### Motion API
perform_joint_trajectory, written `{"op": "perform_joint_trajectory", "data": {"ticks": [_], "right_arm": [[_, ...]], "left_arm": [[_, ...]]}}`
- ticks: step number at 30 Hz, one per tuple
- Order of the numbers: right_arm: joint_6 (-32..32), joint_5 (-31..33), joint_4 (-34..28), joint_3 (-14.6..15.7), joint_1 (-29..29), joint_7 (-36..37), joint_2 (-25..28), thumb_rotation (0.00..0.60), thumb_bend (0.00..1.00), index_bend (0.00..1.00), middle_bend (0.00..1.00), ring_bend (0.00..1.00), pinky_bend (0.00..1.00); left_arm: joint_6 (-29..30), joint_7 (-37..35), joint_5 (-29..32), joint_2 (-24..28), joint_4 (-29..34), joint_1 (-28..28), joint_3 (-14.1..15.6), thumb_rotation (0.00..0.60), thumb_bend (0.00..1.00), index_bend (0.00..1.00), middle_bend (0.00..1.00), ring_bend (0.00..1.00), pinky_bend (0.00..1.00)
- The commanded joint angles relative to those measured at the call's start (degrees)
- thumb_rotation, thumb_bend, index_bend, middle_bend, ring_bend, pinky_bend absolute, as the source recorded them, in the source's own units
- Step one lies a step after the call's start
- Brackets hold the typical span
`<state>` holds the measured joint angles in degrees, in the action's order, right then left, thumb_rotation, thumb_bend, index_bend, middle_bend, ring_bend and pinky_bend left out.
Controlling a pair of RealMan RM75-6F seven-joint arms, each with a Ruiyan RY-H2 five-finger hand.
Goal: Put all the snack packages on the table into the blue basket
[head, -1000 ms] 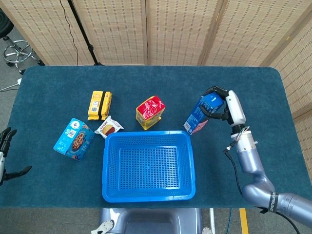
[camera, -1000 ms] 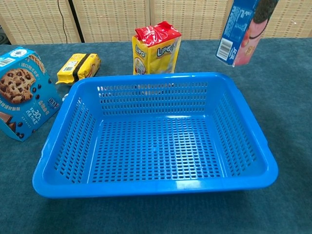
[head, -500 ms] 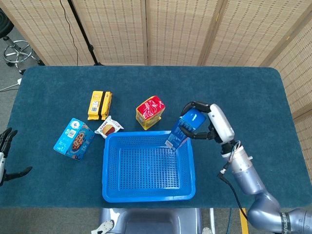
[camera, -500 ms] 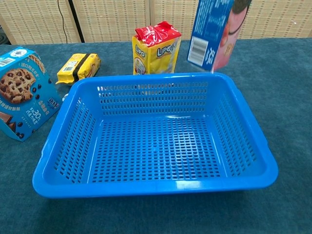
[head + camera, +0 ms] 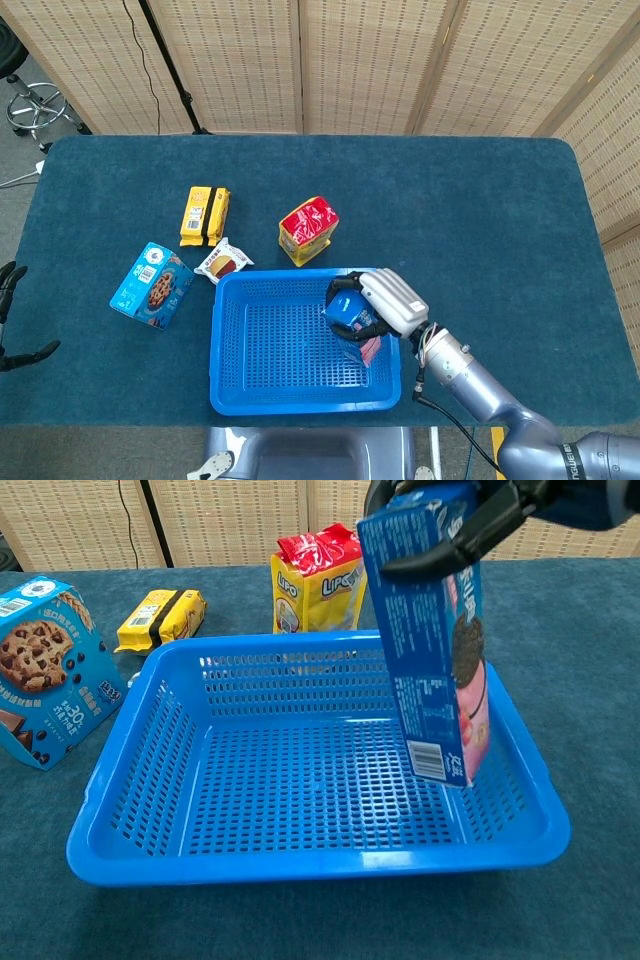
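Note:
My right hand grips the top of a blue sandwich-cookie box and holds it upright inside the right part of the blue basket. In the chest view the box hangs from the hand with its lower end below the basket rim; whether it touches the floor I cannot tell. On the table lie a red-and-yellow pack, a yellow pack, a small white packet and a blue chocolate-chip cookie box. My left hand shows at the left edge, fingers apart and holding nothing.
The basket stands at the table's near middle. The red-and-yellow pack is just behind its far rim, the yellow pack and cookie box off its left side. Folding screens stand behind the table.
My right hand has carried the blue box leftward and down, from beyond the basket's right rim into the basket. The left hand and the other packages have not moved.

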<state>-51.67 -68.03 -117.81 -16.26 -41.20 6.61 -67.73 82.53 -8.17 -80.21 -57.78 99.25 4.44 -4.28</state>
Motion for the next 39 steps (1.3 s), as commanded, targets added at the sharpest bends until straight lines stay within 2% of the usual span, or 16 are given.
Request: {"op": "perform_joint_trajectory", "data": {"ticks": [1, 3, 4, 5, 6, 7, 8, 10, 12, 24, 33, 36, 39], "right_arm": [[2.57, 6.07, 1.15, 2.40, -3.24, -6.98, -2.10, 0.600, 0.66, 0.53, 0.66, 0.58, 0.70], [2.51, 7.88, 1.93, 3.29, -4.21, -9.92, -3.40, 0.600, 0.66, 0.51, 0.64, 0.57, 0.69], [2.24, 8.96, 2.48, 3.65, -4.67, -11.21, -4.40, 0.600, 0.61, 0.48, 0.60, 0.54, 0.67], [2.03, 9.62, 2.82, 3.79, -4.92, -11.80, -5.06, 0.600, 0.43, 0.42, 0.52, 0.47, 0.62], [2.14, 10.44, 3.48, 4.01, -5.34, -12.34, -6.02, 0.600, 0.30, 0.36, 0.43, 0.39, 0.56], [2.43, 10.74, 4.02, 4.17, -5.62, -12.51, -6.53, 0.600, 0.07, 0.23, 0.25, 0.21, 0.41], [2.99, 11.07, 5.00, 4.40, -5.99, -12.65, -7.05, 0.600, 0.00, 0.14, 0.13, 0.10, 0.29], [4.83, 12.20, 6.24, 4.68, -6.61, -12.05, -7.20, 0.600, 0.00, 0.03, 0.01, 0.00, 0.10], [5.38, 12.04, 6.73, 4.07, -6.57, -10.42, -6.86, 0.600, 0.00, 0.00, 0.00, 0.00, 0.03], [2.00, 4.59, 3.08, 2.02, -3.14, -3.47, -3.68, 0.600, 0.00, 0.00, 0.00, 0.00, 0.01], [-0.12, 0.79, -0.90, -0.37, -0.57, 1.85, 2.40, 0.600, 0.00, 0.00, 0.00, 0.00, 0.00], [-2.63, -5.04, -0.99, 0.65, 2.55, 4.30, 5.87, 0.600, 0.00, 0.00, 0.00, 0.00, 0.00], [-9.04, -14.20, 2.30, 4.40, 8.12, 5.61, 8.54, 0.600, 0.00, 0.00, 0.00, 0.00, 0.00]], "left_arm": [[-0.16, 0.05, 0.01, 0.03, -0.01, 0.08, 0.01, 0.600, 0.07, 0.00, 0.00, 0.00, 0.00], [-0.30, 0.25, 0.10, -0.01, -0.01, 0.13, 0.02, 0.600, 0.07, 0.00, 0.00, 0.00, 0.00], [-0.42, 0.39, 0.14, -0.06, 0.01, 0.18, 0.05, 0.600, 0.07, 0.00, 0.00, 0.00, 0.00], [-0.49, 0.47, 0.15, -0.07, 0.04, 0.21, 0.06, 0.600, 0.07, 0.00, 0.00, 0.00, 0.00], [-0.59, 0.62, 0.14, -0.09, 0.08, 0.25, 0.11, 0.600, 0.07, 0.00, 0.00, 0.00, 0.00], [-0.62, 0.73, 0.11, -0.11, 0.11, 0.27, 0.13, 0.600, 0.07, 0.00, 0.00, 0.00, 0.00], [-0.62, 0.87, 0.06, -0.12, 0.15, 0.27, 0.18, 0.600, 0.07, 0.00, 0.00, 0.00, 0.00], [-0.54, 1.01, -0.06, -0.15, 0.20, 0.24, 0.24, 0.600, 0.07, 0.00, 0.00, 0.00, 0.00], [-0.50, 1.06, -0.10, -0.15, 0.18, 0.20, 0.30, 0.600, 0.07, 0.00, 0.00, 0.00, 0.00], [-1.01, 2.49, -0.33, -0.60, 0.48, 0.59, 0.51, 0.600, 0.07, 0.00, 0.00, 0.00, 0.00], [-1.50, 2.88, -0.37, -1.05, -0.03, 1.13, 0.33, 0.600, 0.07, 0.00, 0.00, 0.00, 0.00], [-2.74, 1.70, -1.09, -1.19, -1.04, 2.34, -0.03, 0.600, 0.07, 0.00, 0.00, 0.00, 0.00], [-5.58, 1.35, -1.60, -1.43, -2.75, 4.82, -0.78, 0.600, 0.06, 0.00, 0.00, 0.00, 0.00]]}}
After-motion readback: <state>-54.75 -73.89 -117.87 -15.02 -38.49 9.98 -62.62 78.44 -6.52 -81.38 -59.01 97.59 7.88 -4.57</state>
